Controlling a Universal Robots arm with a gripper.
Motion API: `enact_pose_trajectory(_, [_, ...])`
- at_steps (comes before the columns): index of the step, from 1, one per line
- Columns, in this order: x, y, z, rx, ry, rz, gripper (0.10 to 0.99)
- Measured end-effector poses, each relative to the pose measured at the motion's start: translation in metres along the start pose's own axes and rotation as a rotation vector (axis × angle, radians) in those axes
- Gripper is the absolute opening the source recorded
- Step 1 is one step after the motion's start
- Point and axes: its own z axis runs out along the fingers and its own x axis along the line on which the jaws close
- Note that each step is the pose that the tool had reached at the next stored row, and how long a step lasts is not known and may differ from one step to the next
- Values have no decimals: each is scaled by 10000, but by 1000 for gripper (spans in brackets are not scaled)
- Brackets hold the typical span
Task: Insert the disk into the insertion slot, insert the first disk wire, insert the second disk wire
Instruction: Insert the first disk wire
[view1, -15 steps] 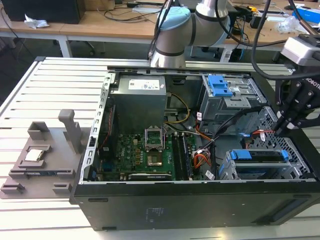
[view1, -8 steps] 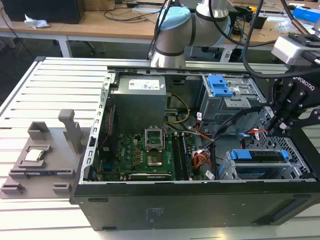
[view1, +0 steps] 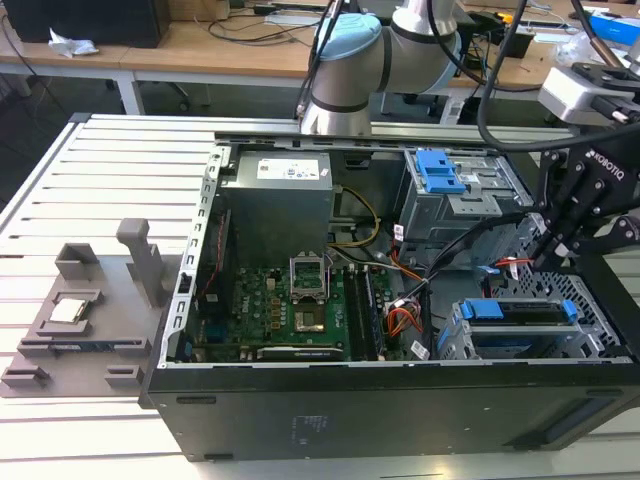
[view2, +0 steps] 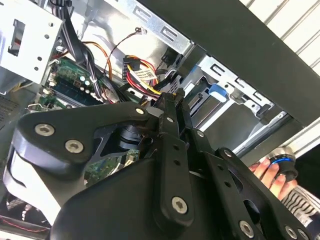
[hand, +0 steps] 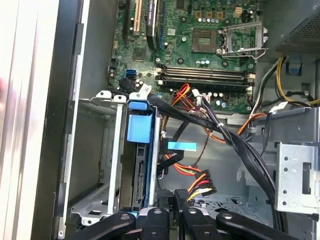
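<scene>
Disk (view1: 520, 312): flat slab in a blue plastic carrier, seated in insertion slot (view1: 592, 318), a grey perforated sheet-metal cage. The first wrist view shows it edge-on. The second wrist view shows a person's hand (view2: 270, 172). Gripper (view2: 175, 97): black, fingers nearly closed beside red-yellow wires (view2: 142, 75); it most likely holds a wire plug.

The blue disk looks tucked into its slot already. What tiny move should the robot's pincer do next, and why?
Probably ease the pincer, with the wire plug it most likely holds, toward the disk's connector. The disk already sits in the insertion slot, while that plug is still apart from it, seemingly not yet connected.
</scene>
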Motion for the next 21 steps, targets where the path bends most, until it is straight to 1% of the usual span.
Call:
enact_pose_trajectory(2, [0,0,1,-17,-25,254,169])
enact_pose_trajectory(5, [1,0,1,-19,-43,278,169])
enact_pose_trajectory(6, [6,0,3,-16,-95,273,169])
enact_pose_trajectory(7, [21,1,3,-13,-155,267,169])
enact_pose_trajectory(8, [63,5,7,-9,-248,259,169])
enact_pose_trajectory(10, [187,13,21,1,-456,239,169])
enact_pose_trajectory(11, [277,19,34,6,-583,228,169])
enact_pose_trajectory(12, [322,23,41,9,-643,222,169])
enact_pose_trajectory(15, [397,31,56,14,-748,213,169])
enact_pose_trajectory(17, [417,51,76,16,-800,207,169])
enact_pose_trajectory(19, [414,60,136,16,-802,205,169])
enact_pose_trajectory(21, [413,59,163,16,-802,207,169])
